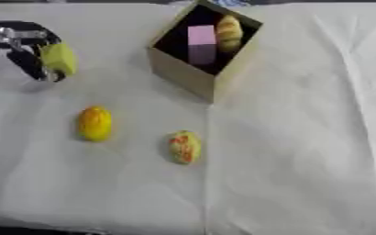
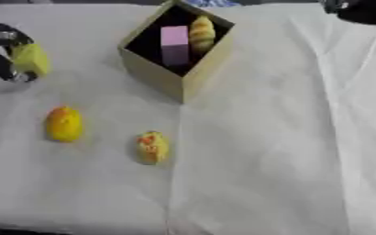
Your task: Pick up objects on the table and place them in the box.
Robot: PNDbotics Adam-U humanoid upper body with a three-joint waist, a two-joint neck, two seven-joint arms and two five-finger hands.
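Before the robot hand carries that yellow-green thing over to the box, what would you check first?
1. Yellow-green thing held in the left robot hand: ok, fingers curl round it.
2. Box open on top: ok.
3. Room left inside: ok, dark space shows beside the pink block and the yellowish lumpy piece.
4. Path to the box over the white cloth: ok, nothing stands between.
5. Still waiting on the cloth: orange-yellow fruit, speckled oval: not ok yet.
6. Right robot hand: cannot tell, only a dark shape at the top corner.
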